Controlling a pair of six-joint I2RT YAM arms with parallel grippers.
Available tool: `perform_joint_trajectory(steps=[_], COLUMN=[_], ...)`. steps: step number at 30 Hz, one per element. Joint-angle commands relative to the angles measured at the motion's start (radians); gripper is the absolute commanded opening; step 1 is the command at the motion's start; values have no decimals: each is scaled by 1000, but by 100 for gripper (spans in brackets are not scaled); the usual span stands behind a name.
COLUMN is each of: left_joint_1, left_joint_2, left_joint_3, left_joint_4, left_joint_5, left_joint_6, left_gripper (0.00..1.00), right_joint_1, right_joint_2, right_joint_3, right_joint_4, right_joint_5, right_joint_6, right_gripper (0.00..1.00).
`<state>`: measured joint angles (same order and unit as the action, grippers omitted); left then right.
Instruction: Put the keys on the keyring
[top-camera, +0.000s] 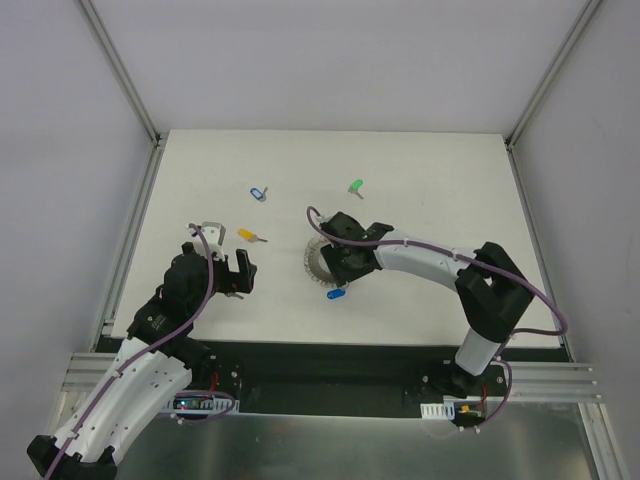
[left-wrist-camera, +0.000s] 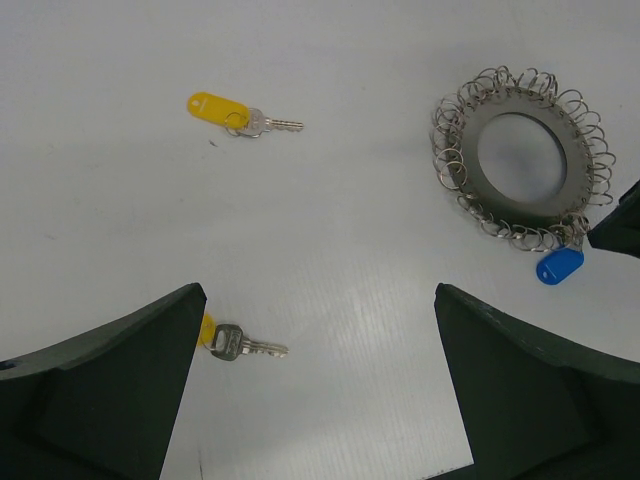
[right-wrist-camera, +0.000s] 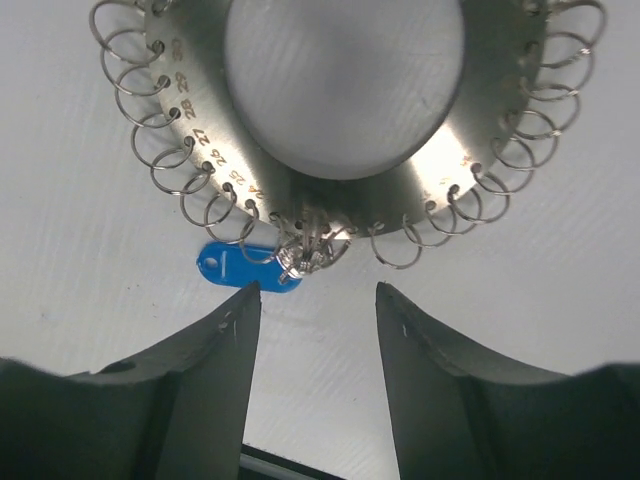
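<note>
The keyring (top-camera: 314, 262) is a flat grey metal ring with many small wire loops round its rim. It also shows in the left wrist view (left-wrist-camera: 520, 212) and the right wrist view (right-wrist-camera: 215, 150). A blue-tagged key (right-wrist-camera: 245, 268) hangs from a loop on its near rim (top-camera: 336, 294). My right gripper (right-wrist-camera: 315, 295) is open and empty just in front of that key, over the ring's near side (top-camera: 338, 272). My left gripper (left-wrist-camera: 318, 292) is open and empty. A yellow-tagged key (left-wrist-camera: 240, 343) lies by its left finger. A second yellow key (left-wrist-camera: 215, 105) lies farther off (top-camera: 247, 235).
A loose blue-tagged key (top-camera: 259, 192) and a green-tagged key (top-camera: 355, 186) lie on the white table farther back. Grey walls with metal frame posts enclose the table on the left, right and back.
</note>
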<state>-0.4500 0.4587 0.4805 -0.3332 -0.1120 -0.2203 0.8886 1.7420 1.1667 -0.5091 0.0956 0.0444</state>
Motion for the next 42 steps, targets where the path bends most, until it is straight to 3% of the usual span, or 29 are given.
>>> perform_joint_trajectory(steps=[1,14,17,22,26,42], left_joint_1=[8,8,8,8,8,8], left_joint_2=[1,8,8,8,11,-14], left_joint_3=[30,29,29,29,29,21], left_joint_4=[29,33,34,36,34,34], left_joint_5=[11,21,23,23,23,3], left_joint_6=[1,4,2,4,4,19], left_gripper=[99,99,99,99,99,99], right_joint_1=[-19,-33,-34,-34,-34,1], right_joint_2=[-98,-52,-24,-29,-39,76], right_joint_3=[4,-18,-16,-30,-27,71], right_joint_4=[-49,3,27,43,18,-81], right_joint_5=[111,171,158,76,76,35], right_joint_6=[116,178,77,-263,-435,-673], right_gripper=[52,41,39,38,38,31])
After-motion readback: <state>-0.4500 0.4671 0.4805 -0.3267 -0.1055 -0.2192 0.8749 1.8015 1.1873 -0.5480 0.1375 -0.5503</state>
